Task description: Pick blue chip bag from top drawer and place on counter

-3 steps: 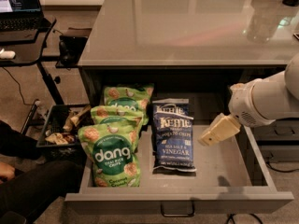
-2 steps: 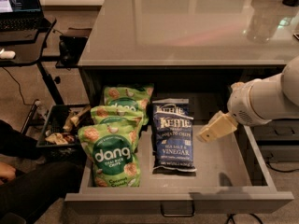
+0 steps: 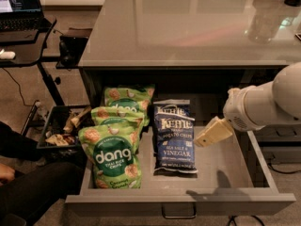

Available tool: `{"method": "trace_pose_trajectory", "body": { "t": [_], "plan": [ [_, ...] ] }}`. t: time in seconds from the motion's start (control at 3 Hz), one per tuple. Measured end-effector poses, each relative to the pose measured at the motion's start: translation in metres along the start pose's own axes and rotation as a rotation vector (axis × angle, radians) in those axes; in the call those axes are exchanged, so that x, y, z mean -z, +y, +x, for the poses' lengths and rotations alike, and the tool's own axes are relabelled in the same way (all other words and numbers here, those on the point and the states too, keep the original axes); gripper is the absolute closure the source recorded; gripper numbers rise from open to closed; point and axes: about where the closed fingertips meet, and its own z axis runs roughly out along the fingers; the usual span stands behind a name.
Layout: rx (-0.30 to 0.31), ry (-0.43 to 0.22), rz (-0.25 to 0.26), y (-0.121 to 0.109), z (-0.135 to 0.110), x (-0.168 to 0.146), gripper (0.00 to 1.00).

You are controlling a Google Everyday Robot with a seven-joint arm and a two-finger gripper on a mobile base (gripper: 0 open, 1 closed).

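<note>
The gripper (image 3: pixel 214 132) hung by the bag and held nothing.
In the open top drawer (image 3: pixel 181 202), the blue chip bag (image 3: pixel 174 142) lay flat, partly over a second one like it, with green dang bags (image 3: pixel 113 159) on its left. The gripper was just right of it; how wide its grip stood, I could not tell. It could have slipped off the crinkly bag or caught both before reaching the table (image 3: pixel 188 32).

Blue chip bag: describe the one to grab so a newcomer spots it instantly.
Under the grey counter, the top drawer is pulled open. Green dang bags fill its left side; the blue chip bag is the navy Kettle one in the middle, frontmost of two alike, just left of the gripper.
</note>
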Motion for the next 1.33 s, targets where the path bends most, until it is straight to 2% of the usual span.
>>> {"method": "trace_pose_trajectory", "body": {
  "t": [0.33, 0.67, 1.0, 1.33],
  "plan": [
    [-0.006, -0.009, -0.038, 0.013, 0.008, -0.028, 0.0],
    [0.03, -0.028, -0.083, 0.029, 0.009, -0.052, 0.0],
    [0.117, -0.045, -0.147, 0.046, 0.011, -0.08, 0.0],
    [0.175, -0.055, -0.182, 0.055, 0.013, -0.096, 0.0]
  ]
}}
